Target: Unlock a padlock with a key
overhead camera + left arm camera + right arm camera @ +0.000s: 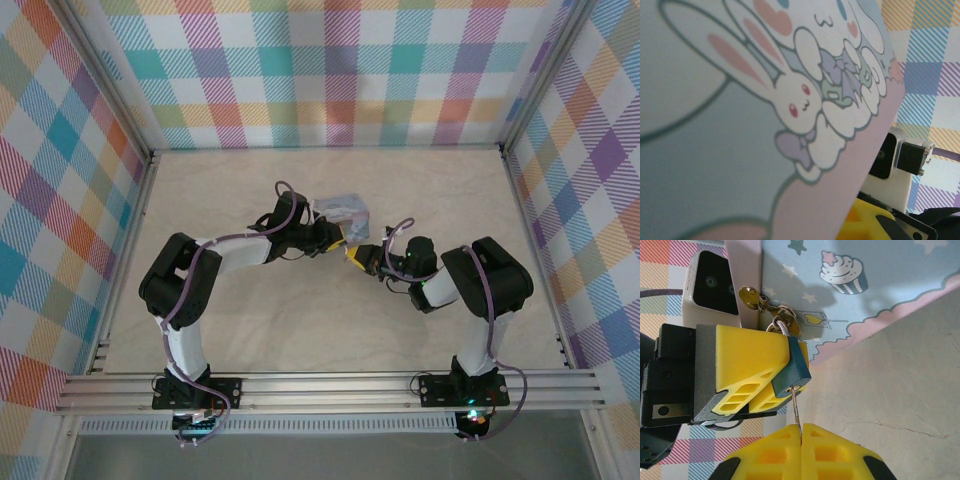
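The padlock [792,367] has a dark teal body and a silver shackle, and it hangs from the brass hasp [752,296] of the pale blue cartoon tin [880,275]. My left gripper [335,240] is shut on the padlock, with its yellow fingers [750,357] clamping the body from the left. The key [796,407], a thin metal sliver, runs from the padlock's keyhole down into my right gripper [801,427], which is shut on its lower end. In the left wrist view the tin's [715,150] printed side is right against the lens.
The tin [343,212] stands near the middle of the beige table [250,330], with both arms meeting at its front right corner. Plaid walls [330,70] close in the back and sides. A metal rail [330,385] runs along the near edge.
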You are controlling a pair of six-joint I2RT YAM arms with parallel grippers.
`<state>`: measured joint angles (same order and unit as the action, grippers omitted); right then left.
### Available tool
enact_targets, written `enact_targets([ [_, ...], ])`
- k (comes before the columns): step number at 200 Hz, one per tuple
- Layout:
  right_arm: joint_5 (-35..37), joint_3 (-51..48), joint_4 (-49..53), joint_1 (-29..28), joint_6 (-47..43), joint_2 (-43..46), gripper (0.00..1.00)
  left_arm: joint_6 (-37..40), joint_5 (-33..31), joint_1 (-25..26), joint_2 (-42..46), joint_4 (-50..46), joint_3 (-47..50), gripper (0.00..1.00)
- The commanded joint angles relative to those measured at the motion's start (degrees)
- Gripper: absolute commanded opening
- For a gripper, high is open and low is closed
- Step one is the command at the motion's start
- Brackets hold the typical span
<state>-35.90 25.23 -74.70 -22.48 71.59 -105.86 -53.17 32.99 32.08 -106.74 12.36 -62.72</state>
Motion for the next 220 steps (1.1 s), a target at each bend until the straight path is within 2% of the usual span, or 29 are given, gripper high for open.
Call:
enact_targets([
  [1,-1.1,1.1,-3.6,-0.2,0.5,-1.1,0.0,-0.5,1.5,0.2,2.9,2.3,0.6,0.14],
  [136,-1.0,3.0,-5.2,-0.2,2.5,-1.6,0.0,-1.1,2.2,0.3,3.1,4.0,1.5,0.14],
  [220,1.8,4.7,-5.9,-0.1,15.1,-5.7,0.0,-1.4,3.3,0.3,4.0,6.6,2.8,0.14],
])
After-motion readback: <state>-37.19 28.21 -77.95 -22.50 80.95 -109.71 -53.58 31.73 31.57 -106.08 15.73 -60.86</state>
